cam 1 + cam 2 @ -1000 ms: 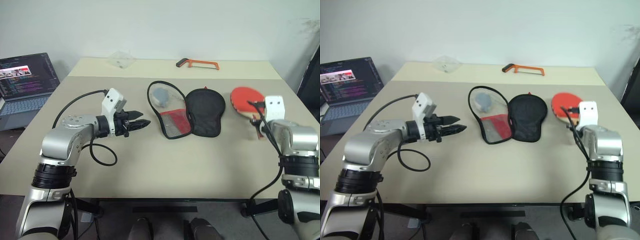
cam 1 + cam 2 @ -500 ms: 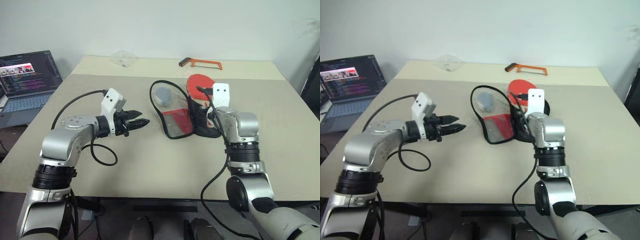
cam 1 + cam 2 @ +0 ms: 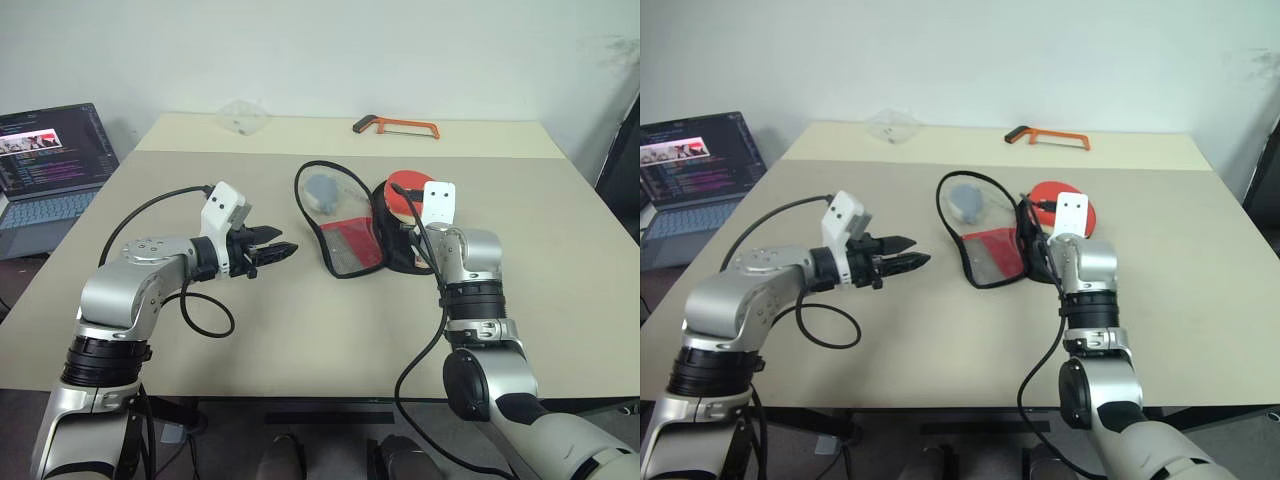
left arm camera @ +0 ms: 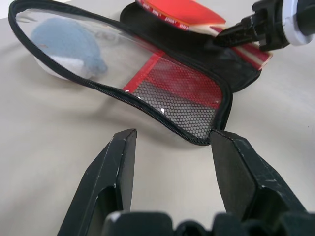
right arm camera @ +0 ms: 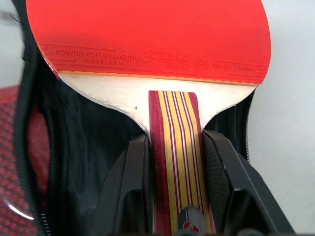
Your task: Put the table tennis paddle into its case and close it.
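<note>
Moved: right gripper (image 5: 173,147) has carried the table tennis paddle (image 3: 408,188) from the tabletop's right side across to the case (image 3: 345,222); the left arm has kept its place.
Paddle now: held by its striped handle, red face over the black half of the open case, near that half's far edge; whether it rests on the fabric I cannot tell.
Right jaws: clenched on the paddle handle, one finger each side.
Left jaws: left gripper (image 4: 172,162) released, empty, pointing at the case's mesh-pocket flap from just beside it.
Case: lies spread open on the tabletop (image 3: 300,330), clear flap and red mesh half to the left, black half to the right.
Done: paddle picked up and brought over the case.
Left: seat the paddle fully, let go, fold the flap over, zip shut.
Elsewhere: orange hacksaw (image 3: 394,126) lies at the far edge.
</note>
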Tool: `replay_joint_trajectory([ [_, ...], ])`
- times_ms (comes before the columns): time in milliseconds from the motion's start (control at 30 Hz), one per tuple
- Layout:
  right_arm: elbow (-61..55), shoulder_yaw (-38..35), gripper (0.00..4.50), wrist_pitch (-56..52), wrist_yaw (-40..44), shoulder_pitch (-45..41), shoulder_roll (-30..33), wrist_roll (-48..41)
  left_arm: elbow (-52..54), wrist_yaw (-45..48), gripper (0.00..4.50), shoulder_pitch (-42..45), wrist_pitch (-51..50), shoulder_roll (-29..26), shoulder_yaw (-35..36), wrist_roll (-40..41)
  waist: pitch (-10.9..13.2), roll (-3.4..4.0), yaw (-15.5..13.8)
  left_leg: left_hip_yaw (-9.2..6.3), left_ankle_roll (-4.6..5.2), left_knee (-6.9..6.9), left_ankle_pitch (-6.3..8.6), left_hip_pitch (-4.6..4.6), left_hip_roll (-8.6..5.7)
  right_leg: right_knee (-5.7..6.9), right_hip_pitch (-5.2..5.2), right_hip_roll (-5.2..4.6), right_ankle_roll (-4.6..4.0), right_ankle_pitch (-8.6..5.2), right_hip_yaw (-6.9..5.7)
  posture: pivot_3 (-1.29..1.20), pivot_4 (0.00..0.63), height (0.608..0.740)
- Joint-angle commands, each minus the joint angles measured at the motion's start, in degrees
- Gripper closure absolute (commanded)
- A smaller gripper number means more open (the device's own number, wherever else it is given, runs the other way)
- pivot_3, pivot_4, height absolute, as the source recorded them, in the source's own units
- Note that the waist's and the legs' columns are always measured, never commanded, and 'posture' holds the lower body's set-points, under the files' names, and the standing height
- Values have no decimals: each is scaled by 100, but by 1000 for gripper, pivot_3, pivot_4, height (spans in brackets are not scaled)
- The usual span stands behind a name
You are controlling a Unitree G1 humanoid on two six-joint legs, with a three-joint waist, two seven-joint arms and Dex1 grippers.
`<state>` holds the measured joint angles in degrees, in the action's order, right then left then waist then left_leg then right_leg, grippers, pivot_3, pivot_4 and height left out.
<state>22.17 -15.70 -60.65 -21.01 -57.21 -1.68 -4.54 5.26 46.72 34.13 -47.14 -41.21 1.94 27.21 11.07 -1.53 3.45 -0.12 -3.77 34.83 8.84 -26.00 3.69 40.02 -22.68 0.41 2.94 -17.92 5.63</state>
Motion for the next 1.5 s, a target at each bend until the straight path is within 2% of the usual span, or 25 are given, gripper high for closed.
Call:
replay_joint_trajectory([
  [33, 375, -8, 3369, 589, -71, -433, 2, 18, 224, -32, 1957, 75, 10, -7, 128, 62, 0, 0, 4, 0, 0, 0, 0, 0, 0, 0, 0, 0, 0, 0, 0, 0, 150, 740],
  [400, 1825, -112, 3369, 1388, -256, -1012, 62, -88, 352, -55, 1957, 20, -91, -58, 194, 91, 0, 0, 38, 1, 0, -4, 0, -1, 0, -4, 0, 0, -1, 1, 0, 0, 150, 740],
  [900, 1732, -74, 3369, 1122, -762, -936, 103, -5, 410, -135, 1957, -42, -158, -69, 222, 121, 0, 0, 24, -1, 0, -3, 0, 0, 0, -1, 0, -1, -1, 1, -1, 0, 150, 740],
  [1267, 1864, -77, 3369, 1037, -787, -939, 44, -88, 351, -148, 1957, 38, -151, -31, 171, 93, 0, 0, 16, -2, 0, -3, 0, 0, 0, -2, 1, -1, -1, 1, -2, 0, 150, 740],
  [1500, 1744, 74, 1088, 1018, -563, -961, 126, -47, 276, -136, 1957, 71, -133, -25, 157, 79, 0, -1, 26, -1, 0, -3, 0, 0, 0, -1, 1, 0, -1, 1, -1, 0, 150, 740],
])
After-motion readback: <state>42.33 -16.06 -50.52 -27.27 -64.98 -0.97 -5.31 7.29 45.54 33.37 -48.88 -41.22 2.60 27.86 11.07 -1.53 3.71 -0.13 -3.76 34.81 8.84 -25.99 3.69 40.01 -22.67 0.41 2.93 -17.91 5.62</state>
